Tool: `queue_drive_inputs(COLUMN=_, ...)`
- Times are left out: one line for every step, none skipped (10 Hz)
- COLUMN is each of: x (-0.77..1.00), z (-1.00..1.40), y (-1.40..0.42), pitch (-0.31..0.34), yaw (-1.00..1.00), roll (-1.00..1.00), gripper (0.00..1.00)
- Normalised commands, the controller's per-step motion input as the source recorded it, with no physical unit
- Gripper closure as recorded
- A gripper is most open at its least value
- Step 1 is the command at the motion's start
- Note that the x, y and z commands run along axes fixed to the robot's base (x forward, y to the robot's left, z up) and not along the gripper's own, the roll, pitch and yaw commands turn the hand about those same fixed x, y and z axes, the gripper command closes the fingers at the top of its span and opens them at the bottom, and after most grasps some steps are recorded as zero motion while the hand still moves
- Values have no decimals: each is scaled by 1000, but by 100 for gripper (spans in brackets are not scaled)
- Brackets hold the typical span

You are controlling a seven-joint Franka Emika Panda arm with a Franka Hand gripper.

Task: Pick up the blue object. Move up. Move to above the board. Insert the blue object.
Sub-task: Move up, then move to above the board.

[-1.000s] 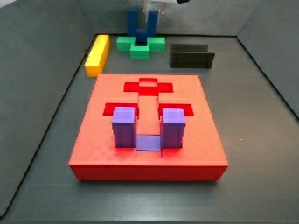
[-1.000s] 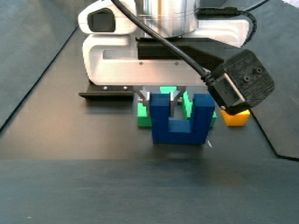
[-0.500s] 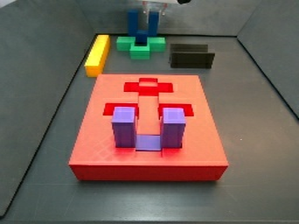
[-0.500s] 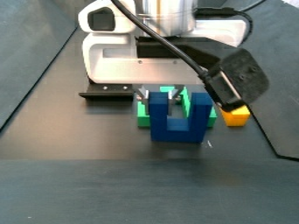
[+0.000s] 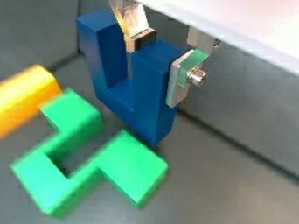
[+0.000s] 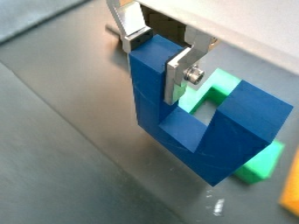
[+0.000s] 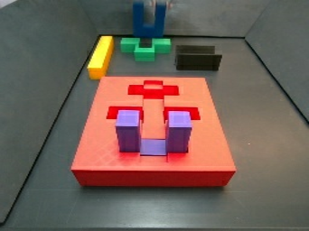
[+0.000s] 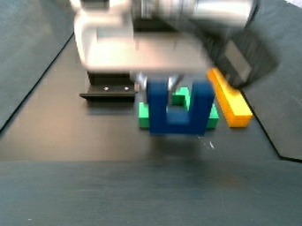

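In a side view the red board (image 7: 154, 131) lay in the foreground with a purple block (image 7: 152, 132) standing in it. Beyond it were a yellow bar (image 7: 100, 55), a green piece (image 7: 151, 47) and a black box (image 7: 198, 58). The gripper (image 7: 152, 13) gripped the blue object (image 7: 151, 16) above the green piece.
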Motion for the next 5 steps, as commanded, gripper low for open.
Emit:
queue_drive_inputs(x=-32, z=244, y=-18, pitch=9, yaw=-18, roll=7, gripper=100)
queue_drive_inputs(x=0, z=1400, y=0, pitch=0, yaw=0, roll=0, gripper=100)
queue_drive_inputs(x=-23, z=1400, y=-7, pitch=35, yaw=2, roll=-13, gripper=100)
queue_drive_inputs(x=-30, z=1400, y=-9, pitch=28, yaw=-5, roll=-6, gripper=100)
queue_drive_inputs(x=41, z=1400, y=15, pitch=40, yaw=1, roll=-4, gripper=100)
